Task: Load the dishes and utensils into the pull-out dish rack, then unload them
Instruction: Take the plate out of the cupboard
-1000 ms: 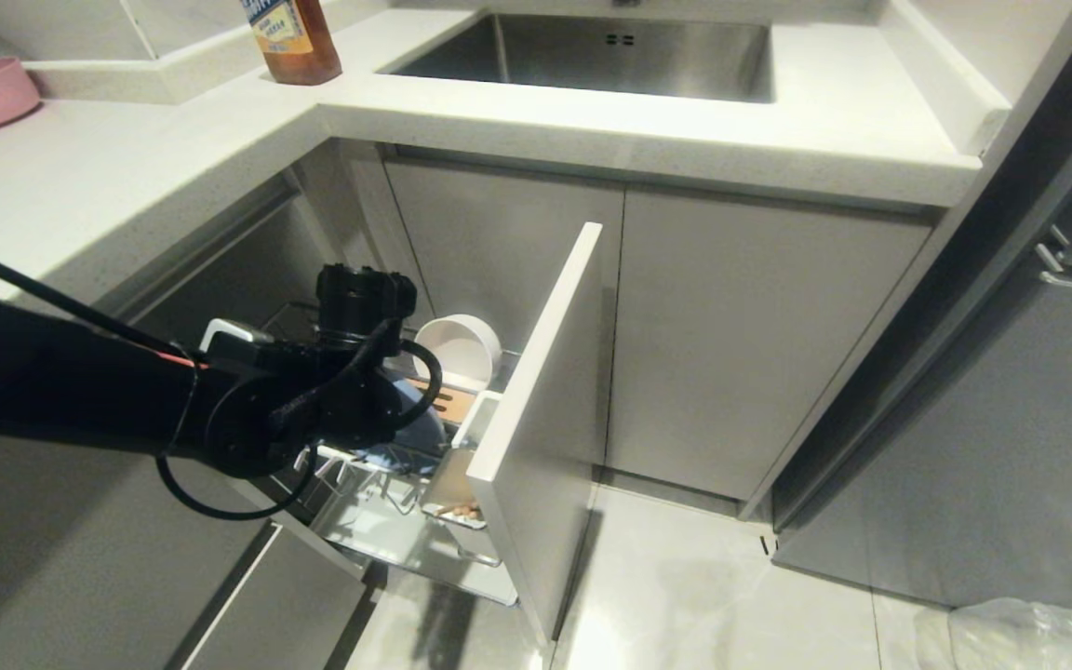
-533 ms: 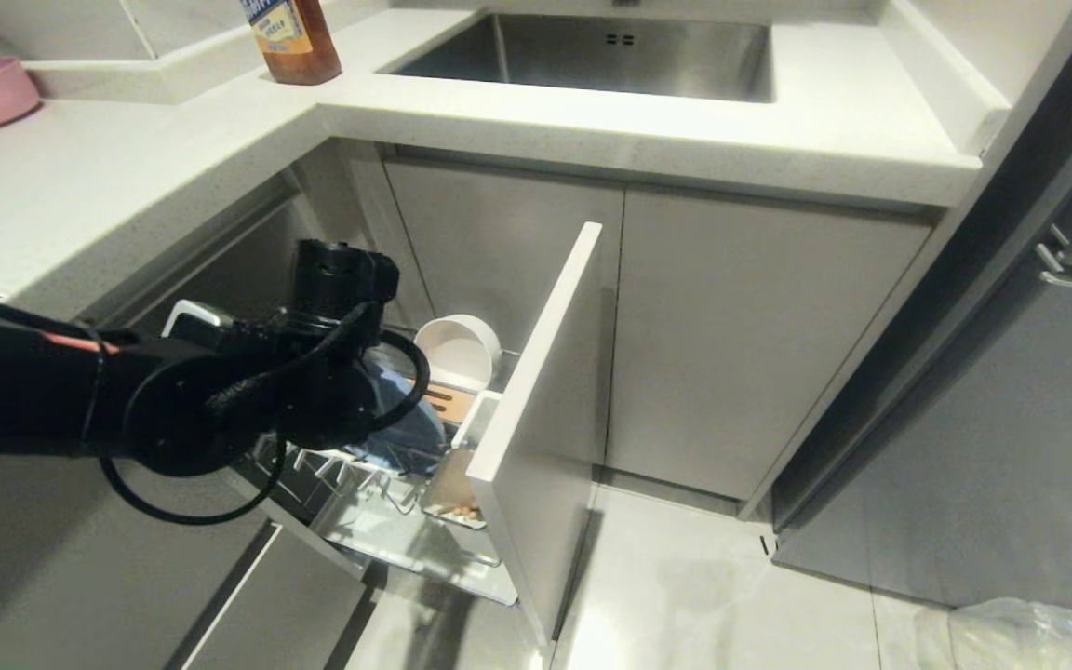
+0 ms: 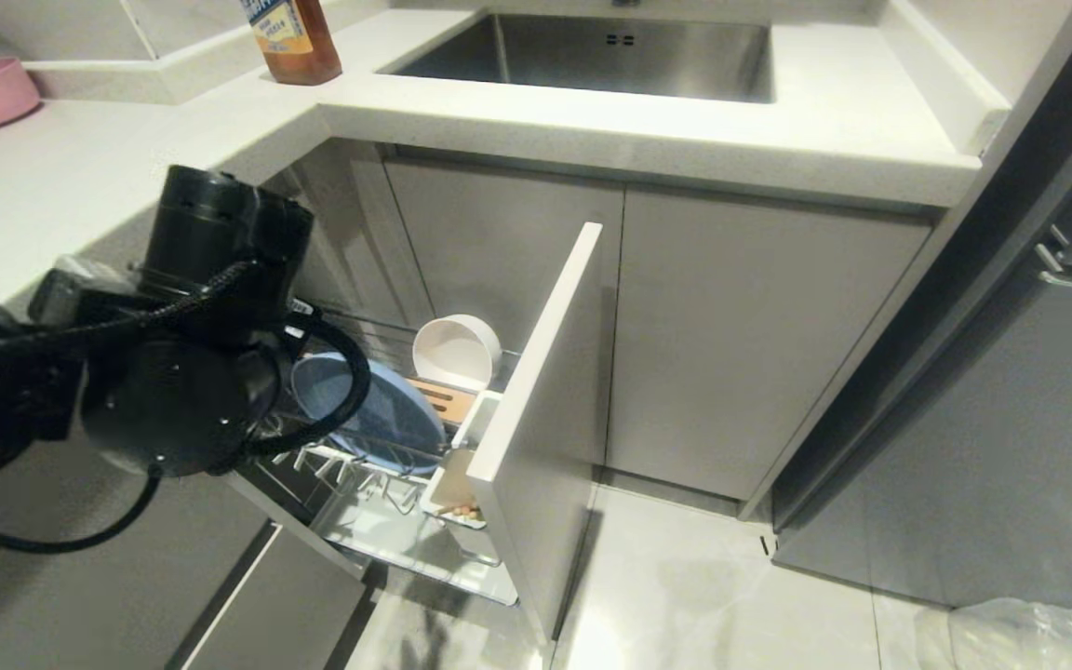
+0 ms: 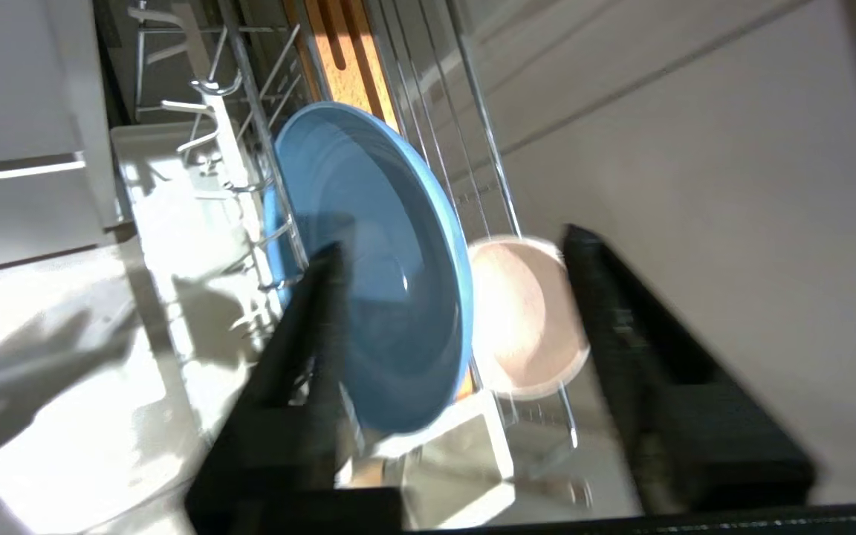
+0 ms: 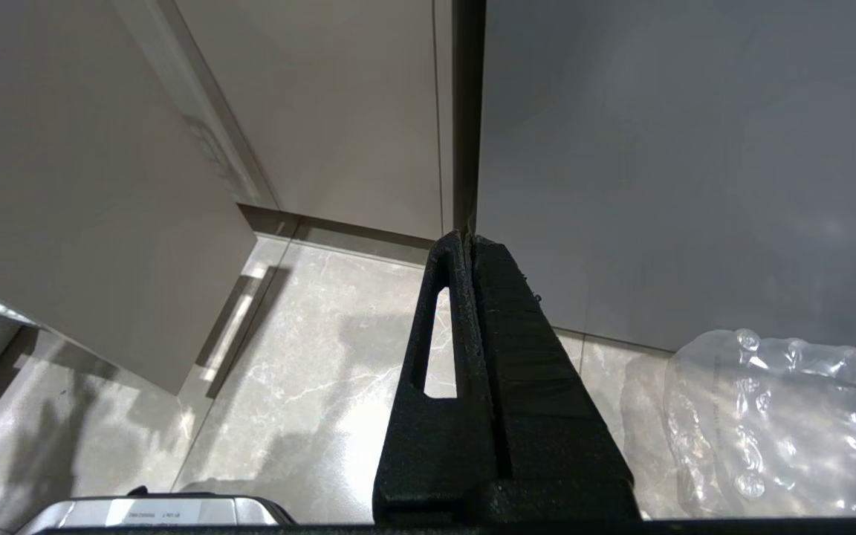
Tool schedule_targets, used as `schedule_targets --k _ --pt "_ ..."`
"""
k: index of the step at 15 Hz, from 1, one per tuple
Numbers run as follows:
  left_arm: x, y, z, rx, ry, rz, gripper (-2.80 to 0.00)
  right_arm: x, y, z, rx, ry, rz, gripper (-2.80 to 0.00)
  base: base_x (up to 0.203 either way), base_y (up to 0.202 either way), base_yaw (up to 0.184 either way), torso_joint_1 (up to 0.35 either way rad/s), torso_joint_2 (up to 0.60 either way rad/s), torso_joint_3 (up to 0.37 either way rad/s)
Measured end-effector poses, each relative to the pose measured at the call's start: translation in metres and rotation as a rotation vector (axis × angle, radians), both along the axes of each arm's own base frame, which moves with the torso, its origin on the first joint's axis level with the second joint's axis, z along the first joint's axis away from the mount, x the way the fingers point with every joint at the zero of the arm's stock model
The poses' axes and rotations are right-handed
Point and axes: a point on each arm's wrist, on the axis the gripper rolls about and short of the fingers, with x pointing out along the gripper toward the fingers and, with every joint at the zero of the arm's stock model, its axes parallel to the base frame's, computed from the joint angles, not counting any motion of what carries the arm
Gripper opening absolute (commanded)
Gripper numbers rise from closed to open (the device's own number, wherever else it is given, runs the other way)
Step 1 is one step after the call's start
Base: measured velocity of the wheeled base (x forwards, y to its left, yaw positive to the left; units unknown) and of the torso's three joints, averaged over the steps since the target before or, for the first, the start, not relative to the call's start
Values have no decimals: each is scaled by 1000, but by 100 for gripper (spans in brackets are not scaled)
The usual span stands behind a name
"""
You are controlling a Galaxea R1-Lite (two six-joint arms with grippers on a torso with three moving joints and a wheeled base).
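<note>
Blue plate (image 3: 373, 414) standing on edge between rack (image 3: 378, 507) prongs at lower centre, draining upright; left gripper (image 4: 450, 312) above, jaws spread, holding nothing

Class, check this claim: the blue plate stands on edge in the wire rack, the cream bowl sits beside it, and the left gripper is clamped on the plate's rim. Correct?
Not quite. The left gripper is open and holds nothing; the left wrist view shows its fingers clear of the rim. The blue plate does stand on edge in the wire rack, cream bowl beside it.
</note>
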Motion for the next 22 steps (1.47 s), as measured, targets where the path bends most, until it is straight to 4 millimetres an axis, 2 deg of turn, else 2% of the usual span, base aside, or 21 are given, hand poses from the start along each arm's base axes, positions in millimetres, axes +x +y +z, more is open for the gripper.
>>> schedule_targets --k 3,6,9,11,13,15,17,20,22 --pt "-32 8 34 20 -25 -72 -280 0 0 0 0 0 0 -280 0 0 0 0 0 0" --pt "-64 28 79 102 -97 -145 -280 0 0 0 0 0 0 -280 0 0 0 0 0 0" --pt "-96 58 112 204 -154 -209 -280 0 0 0 0 0 0 -280 0 0 0 0 0 0" --pt "-119 86 127 270 -198 -237 -280 0 0 0 0 0 0 -280 0 0 0 0 0 0" --pt "-151 111 137 347 -266 -292 -280 0 0 0 0 0 0 -280 0 0 0 0 0 0" --pt "-189 128 138 450 -341 -348 -280 0 0 0 0 0 0 -280 0 0 0 0 0 0" --pt "-221 135 125 561 -379 -396 -280 0 0 0 0 0 0 -280 0 0 0 0 0 0" --pt "-256 137 88 692 -384 -445 -280 0 0 0 0 0 0 -280 0 0 0 0 0 0" --pt "-272 136 56 746 -367 -457 -280 0 0 0 0 0 0 -280 0 0 0 0 0 0"
